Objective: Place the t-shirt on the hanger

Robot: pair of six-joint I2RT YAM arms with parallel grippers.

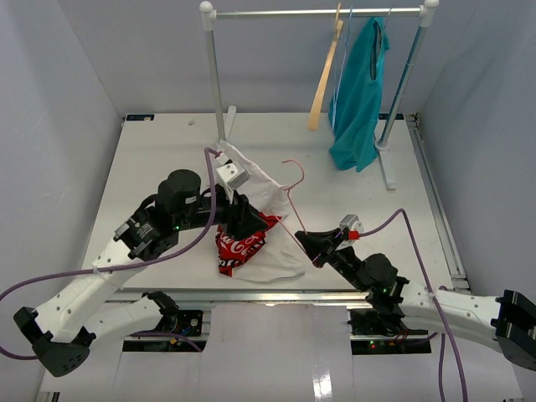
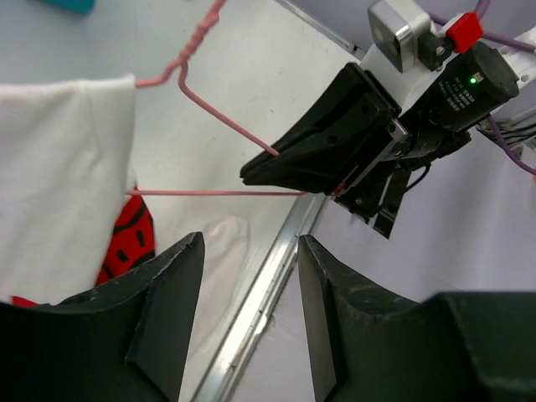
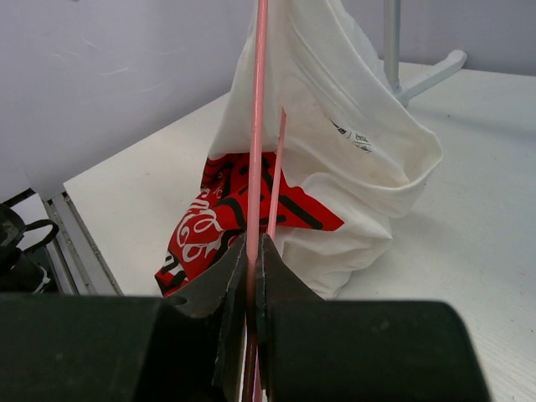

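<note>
a robotics lab cell: 3 plain grey walls around a white table, left arm and right arm bolted on.

Here we have the white t-shirt heaped on the table, partly over the pink wire hanger.
We see its red print crumpled low on the near side, while the hanger tilts, hook rearward, one arm slipping behind the cloth.

The right gripper pinches the pink wire hanger, jaws tight on the wire. Straight ahead, the white t-shirt bunches around that wire, its red print low on the left, its bottom on the white table. A rack foot stands behind.
</note>
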